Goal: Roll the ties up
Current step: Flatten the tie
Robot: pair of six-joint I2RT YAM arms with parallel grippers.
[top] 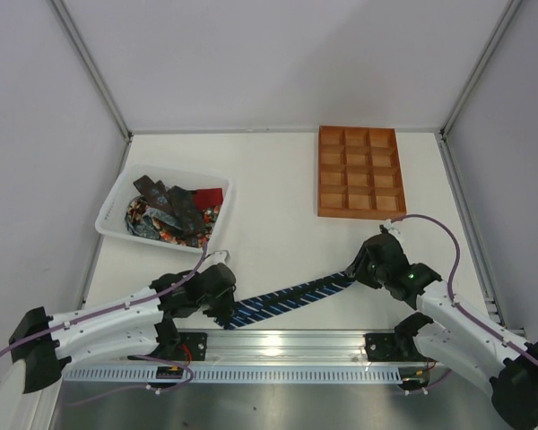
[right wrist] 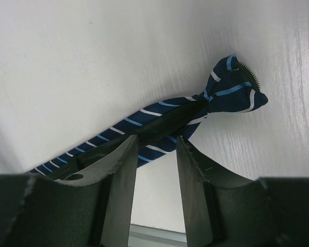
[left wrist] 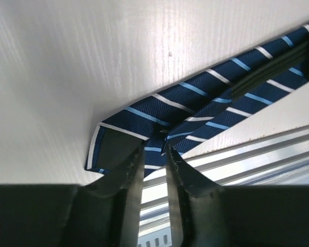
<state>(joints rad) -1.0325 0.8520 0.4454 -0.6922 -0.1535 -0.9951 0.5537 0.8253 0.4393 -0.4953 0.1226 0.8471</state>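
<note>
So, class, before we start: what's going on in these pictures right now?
Two robot arms are working on one navy striped tie, which lies stretched along the near edge of the table. The left gripper is at its wide end and the right gripper near its bunched narrow end, both with fingers parted rather than clamped. No roll is formed yet. More ties sit heaped in the white basket; the orange-brown tray stands at the back right.

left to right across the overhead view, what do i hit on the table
white basket → left pincer → striped tie → right pincer; the orange tray overlaps the right pincer sideways, so it is left out
</note>
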